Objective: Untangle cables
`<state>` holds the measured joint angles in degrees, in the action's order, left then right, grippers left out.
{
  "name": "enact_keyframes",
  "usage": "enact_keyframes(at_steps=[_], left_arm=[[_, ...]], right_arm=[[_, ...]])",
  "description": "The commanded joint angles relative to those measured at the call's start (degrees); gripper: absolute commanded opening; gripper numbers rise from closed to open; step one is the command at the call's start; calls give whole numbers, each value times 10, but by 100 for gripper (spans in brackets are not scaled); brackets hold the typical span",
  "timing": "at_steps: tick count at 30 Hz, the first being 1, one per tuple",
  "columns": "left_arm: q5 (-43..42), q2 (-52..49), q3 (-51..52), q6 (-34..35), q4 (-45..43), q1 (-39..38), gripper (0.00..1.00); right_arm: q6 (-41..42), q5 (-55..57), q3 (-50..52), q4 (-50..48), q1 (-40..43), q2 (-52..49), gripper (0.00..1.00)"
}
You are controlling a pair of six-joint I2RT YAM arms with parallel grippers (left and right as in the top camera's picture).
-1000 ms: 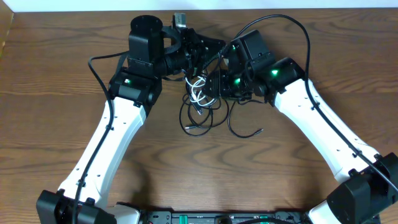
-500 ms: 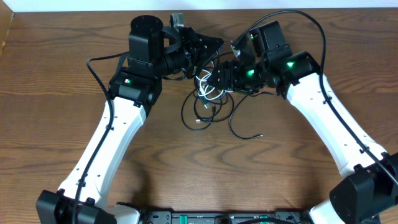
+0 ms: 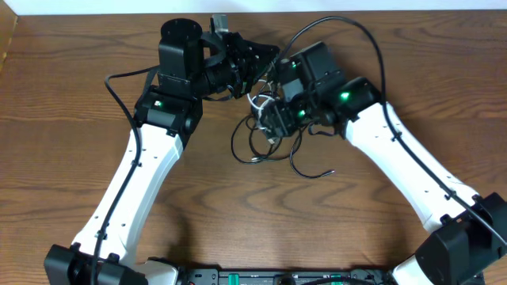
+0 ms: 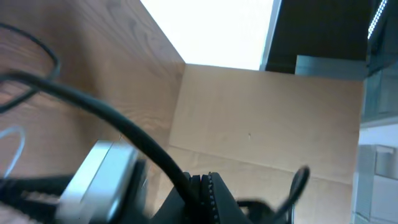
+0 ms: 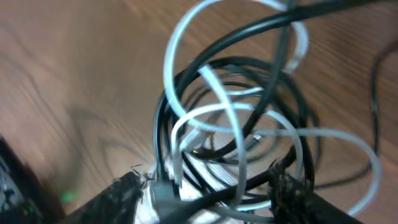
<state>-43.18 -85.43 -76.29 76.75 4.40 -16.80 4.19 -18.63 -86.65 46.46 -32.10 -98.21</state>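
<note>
Right pincer over cables, jaws spread, left pincer clenched.

I count two white-shelled robot arms, the left arm and the right arm, one thin white cord, what look like two thin black cords in the knot, and one brown wooden table.

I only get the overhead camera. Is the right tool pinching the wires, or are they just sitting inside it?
Observer: In the right wrist view, the right tool is open, with the tangled cables between its jaws.
Operator: Is the white one loose?
Observer: No, the white cable loops through the black cables.
Operator: What does the left camera show?
Observer: Up close, a black cord crosses beside a silver block.
</note>
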Motion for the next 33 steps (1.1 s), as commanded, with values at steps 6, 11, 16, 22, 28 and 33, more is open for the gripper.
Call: enact_keyframes(at_steps=[6,11,16,22,28,33], left_arm=[[-17,3,-1,5,-4,-8,8],[-17,3,-1,5,-2,-8,7],[-7,3,-1,-27,3,-8,8],[61,3,-1,-51,110,5,8],[183,3,-1,-52,263,18,7],[251,3,-1,-100,331,17,8]], right_arm=[[-64,-10,22,-12,-16,-4,26],[-33,-10,21,-14,-15,-1,2],[15,-10,19,-5,-4,22,1],[16,-10,19,18,11,99,1],[23,-10,19,24,30,199,1],[34,-9,19,8,41,261,1]])
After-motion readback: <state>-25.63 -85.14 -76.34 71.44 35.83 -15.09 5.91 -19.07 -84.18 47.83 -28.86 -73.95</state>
